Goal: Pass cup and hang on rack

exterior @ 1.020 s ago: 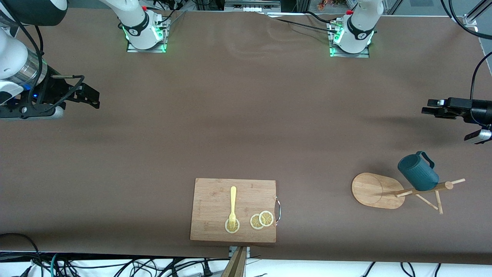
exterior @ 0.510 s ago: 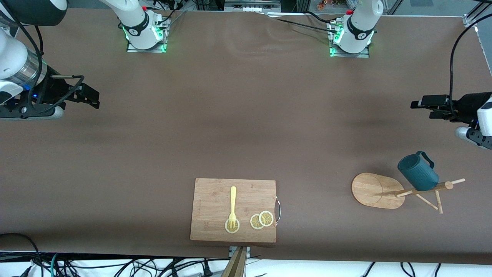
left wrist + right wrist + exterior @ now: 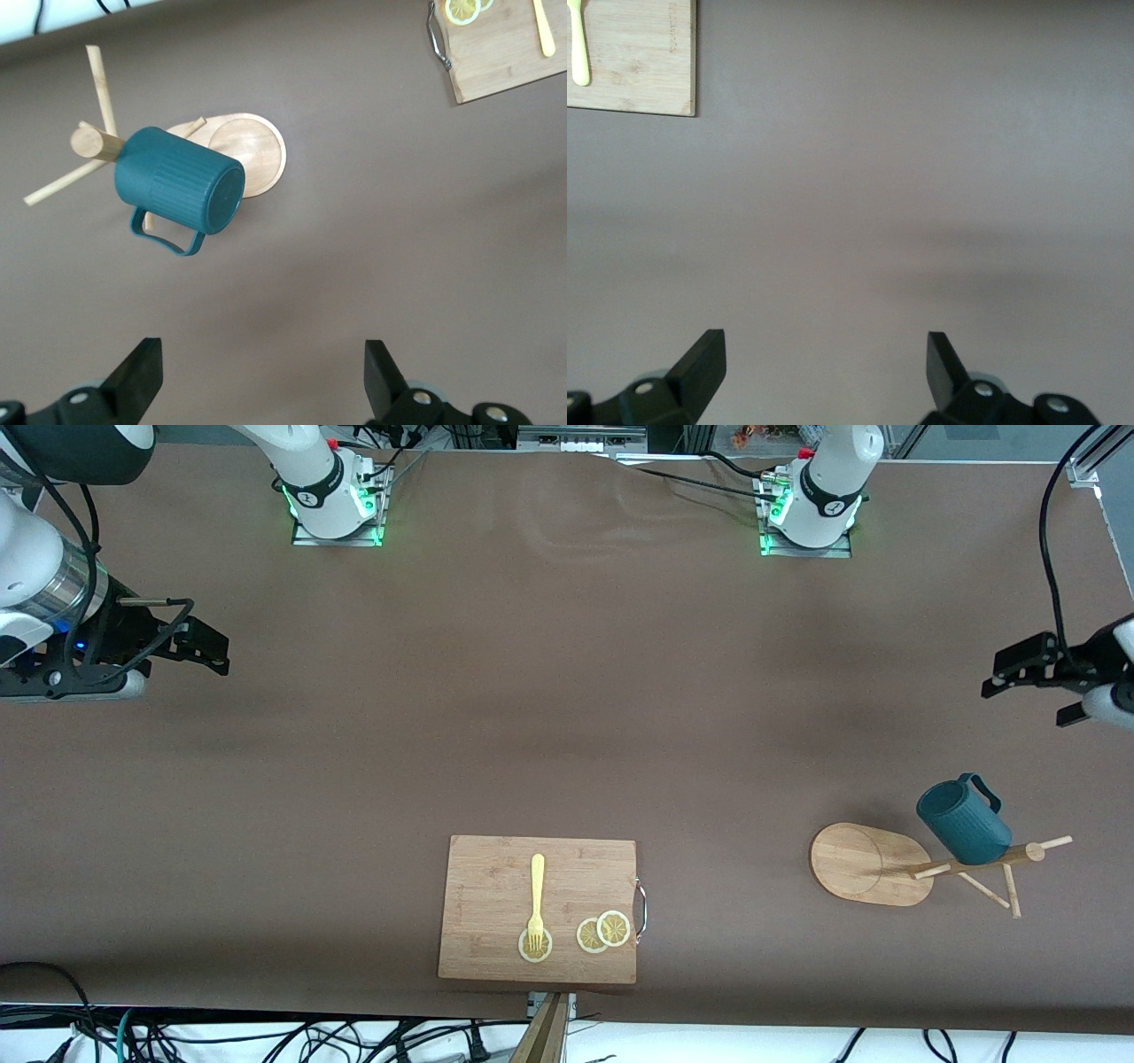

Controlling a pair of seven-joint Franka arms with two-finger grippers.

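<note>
The dark teal cup (image 3: pixel 963 821) hangs with its mouth over a peg of the bamboo rack (image 3: pixel 864 864), which stands toward the left arm's end of the table. Both show in the left wrist view: the cup (image 3: pixel 180 188) and the rack's oval base (image 3: pixel 257 158). My left gripper (image 3: pixel 1012 669) is open and empty, up over bare table at that end, apart from the cup; in its wrist view (image 3: pixel 259 376) the fingers stand wide. My right gripper (image 3: pixel 205 651) is open and empty over bare table at the right arm's end, waiting (image 3: pixel 826 367).
A rectangular bamboo cutting board (image 3: pixel 496 877) lies near the table's front edge with a yellow fork (image 3: pixel 536 902) and lemon slices (image 3: pixel 603 931) on it. Its corner shows in the right wrist view (image 3: pixel 647 62). Cables hang past the front edge.
My left gripper has drawn up and back toward the left arm's end of the table and turned. The cup stays on the rack. The right arm has not moved.
</note>
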